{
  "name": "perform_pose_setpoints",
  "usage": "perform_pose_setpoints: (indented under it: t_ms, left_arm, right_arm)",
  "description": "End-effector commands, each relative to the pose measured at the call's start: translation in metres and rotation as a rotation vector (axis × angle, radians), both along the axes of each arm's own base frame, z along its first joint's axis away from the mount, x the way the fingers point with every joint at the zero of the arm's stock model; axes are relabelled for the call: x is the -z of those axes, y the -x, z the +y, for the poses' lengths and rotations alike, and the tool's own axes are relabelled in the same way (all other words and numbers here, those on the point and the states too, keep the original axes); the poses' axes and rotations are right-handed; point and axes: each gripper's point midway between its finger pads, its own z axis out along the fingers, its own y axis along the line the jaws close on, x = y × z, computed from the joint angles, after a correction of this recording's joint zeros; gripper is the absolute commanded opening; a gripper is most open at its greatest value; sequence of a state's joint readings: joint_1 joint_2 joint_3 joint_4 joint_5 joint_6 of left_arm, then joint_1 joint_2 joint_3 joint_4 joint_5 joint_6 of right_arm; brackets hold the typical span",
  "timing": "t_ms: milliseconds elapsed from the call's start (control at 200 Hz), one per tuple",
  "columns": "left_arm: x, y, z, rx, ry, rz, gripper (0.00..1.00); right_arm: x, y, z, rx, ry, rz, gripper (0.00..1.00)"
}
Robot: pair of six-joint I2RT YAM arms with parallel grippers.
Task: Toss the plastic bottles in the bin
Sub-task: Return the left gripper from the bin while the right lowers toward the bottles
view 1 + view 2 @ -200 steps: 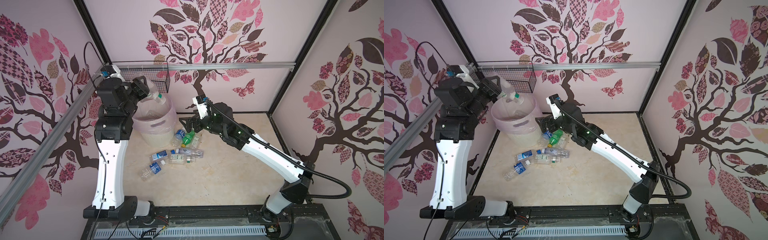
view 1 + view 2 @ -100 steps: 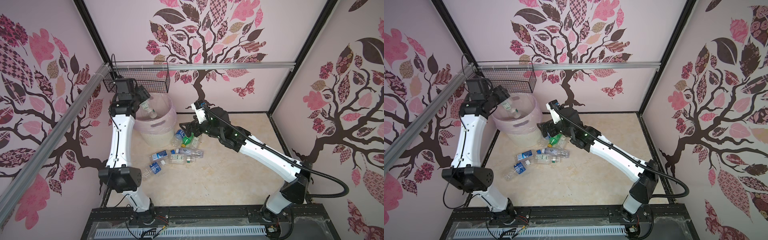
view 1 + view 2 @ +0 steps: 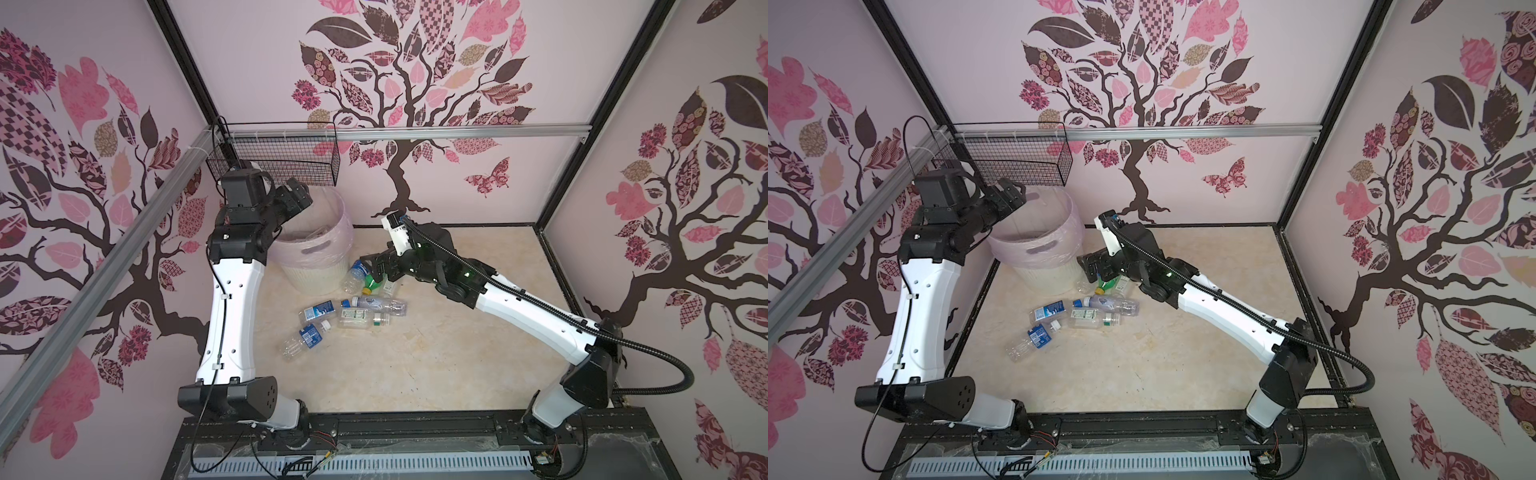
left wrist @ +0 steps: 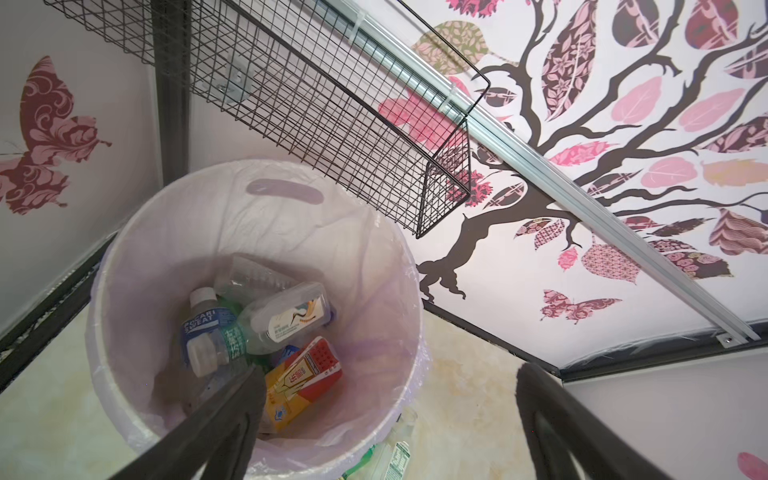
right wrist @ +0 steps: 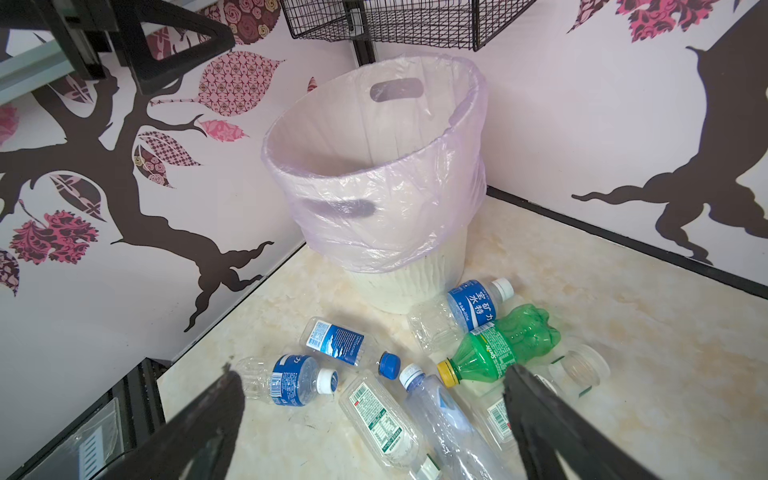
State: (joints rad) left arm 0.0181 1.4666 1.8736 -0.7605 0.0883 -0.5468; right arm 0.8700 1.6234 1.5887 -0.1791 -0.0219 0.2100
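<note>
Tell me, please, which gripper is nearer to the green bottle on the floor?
Right. The right gripper hangs open high up, short of the green bottle; the left gripper is open over the bin, well away from it.

top pair overhead, wide; wrist views seemingly close, share bin (image 4: 174, 232)

the bin (image 3: 308, 275) stands in the far left corner of the floor (image 3: 415, 365), below the wire basket (image 3: 282, 166) hung on the back wall. several bottles (image 4: 286, 320) lie inside it. other bottles (image 3: 353, 318) lie on the floor just before it and to its right, some touching.
</note>
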Motion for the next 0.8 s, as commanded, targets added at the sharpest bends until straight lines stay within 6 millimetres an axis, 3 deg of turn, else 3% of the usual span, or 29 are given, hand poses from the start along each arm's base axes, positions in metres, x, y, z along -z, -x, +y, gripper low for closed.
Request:
perform_pose_setpoints:
  t_ms: [0,395,795]
  left_arm:
    - [0.022,-0.005,-0.019,0.046,-0.005,0.043,0.97]
    - [0.047,0.018,-0.076,0.191,0.044,0.075,0.97]
    - [0.107,0.059,-0.154,0.391,0.036,0.224,0.97]
  right_arm:
    - [-0.022,0.010,-0.013,0.017,-0.049,-0.021,0.99]
    - [0.014,0.014,-0.038,0.087,0.015,0.006,1.00]
    - [0.099,0.013,-0.085,0.184,0.070,0.129,0.99]
